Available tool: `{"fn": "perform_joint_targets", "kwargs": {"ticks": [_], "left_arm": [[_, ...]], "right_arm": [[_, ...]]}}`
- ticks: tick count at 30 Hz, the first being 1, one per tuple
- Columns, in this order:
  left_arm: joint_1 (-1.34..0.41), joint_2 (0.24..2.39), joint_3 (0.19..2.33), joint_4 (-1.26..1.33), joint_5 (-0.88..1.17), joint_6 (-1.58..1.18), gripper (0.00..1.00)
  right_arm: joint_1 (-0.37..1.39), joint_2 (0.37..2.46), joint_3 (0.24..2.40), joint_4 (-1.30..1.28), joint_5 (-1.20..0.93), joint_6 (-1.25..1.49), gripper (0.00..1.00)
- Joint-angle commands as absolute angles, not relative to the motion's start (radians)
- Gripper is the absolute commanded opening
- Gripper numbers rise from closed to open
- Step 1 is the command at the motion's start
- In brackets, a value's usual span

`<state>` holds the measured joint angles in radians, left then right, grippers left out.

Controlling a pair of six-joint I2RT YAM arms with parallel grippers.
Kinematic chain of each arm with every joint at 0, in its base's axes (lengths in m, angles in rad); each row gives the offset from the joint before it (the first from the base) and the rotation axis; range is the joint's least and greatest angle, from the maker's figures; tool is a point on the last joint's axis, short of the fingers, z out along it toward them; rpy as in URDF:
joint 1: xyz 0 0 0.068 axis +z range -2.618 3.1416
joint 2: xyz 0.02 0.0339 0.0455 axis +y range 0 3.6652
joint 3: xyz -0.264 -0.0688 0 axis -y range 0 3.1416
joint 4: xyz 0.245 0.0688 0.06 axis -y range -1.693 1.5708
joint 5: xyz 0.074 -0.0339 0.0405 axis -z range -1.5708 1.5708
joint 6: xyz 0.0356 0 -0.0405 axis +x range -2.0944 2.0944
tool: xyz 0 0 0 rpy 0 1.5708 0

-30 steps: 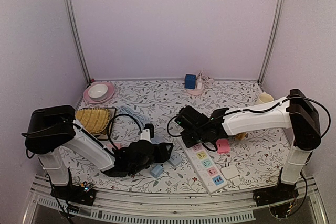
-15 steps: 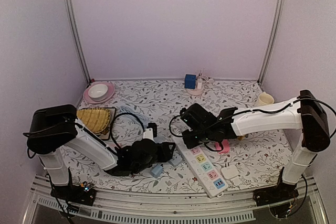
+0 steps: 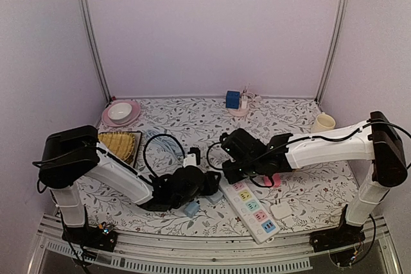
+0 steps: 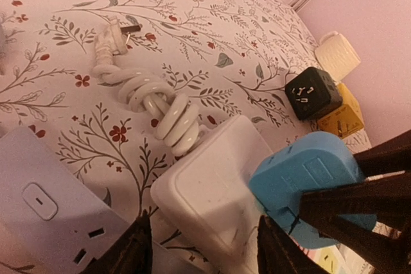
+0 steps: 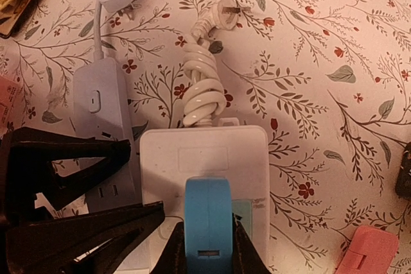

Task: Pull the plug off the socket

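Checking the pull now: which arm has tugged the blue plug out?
Right: the right hand grips the blue plug; the left hand hangs open at the white power strip.

Soft, even light with a pink-mauve cast fills every view, and shadows on the table (image 3: 192, 117) are faint, with no glare. The wrist views are sharp mid-frame — only the dark left hand (image 4: 202, 232) blurs at the bottom edge.

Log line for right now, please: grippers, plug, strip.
phase: post-pull | right gripper: shut on blue plug | plug: out of white power strip | left gripper: open, astride strip end | pull: done
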<state>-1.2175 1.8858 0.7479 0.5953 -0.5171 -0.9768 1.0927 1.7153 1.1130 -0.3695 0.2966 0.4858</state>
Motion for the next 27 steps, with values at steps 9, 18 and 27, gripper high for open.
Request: {"fn": "perform_joint_targets", "kwargs": {"ticks": [9, 18, 27], "left_arm": [[-1.232, 2.008, 0.811, 0.278, -0.489, -1.009, 0.57], [-1.231, 2.009, 0.813, 0.280, -0.487, -1.003, 0.57], [-1.233, 1.992, 0.784, 0.324, -0.485, -0.993, 0.57]], "right_arm": [[1.101, 1.577, 1.140, -0.339, 0.370, 0.470, 0.04], [1.080, 1.563, 1.136, -0.354, 0.385, 0.463, 0.04], [0.978, 1.460, 0.981, -0.327, 0.343, 0.496, 0.04]]}}
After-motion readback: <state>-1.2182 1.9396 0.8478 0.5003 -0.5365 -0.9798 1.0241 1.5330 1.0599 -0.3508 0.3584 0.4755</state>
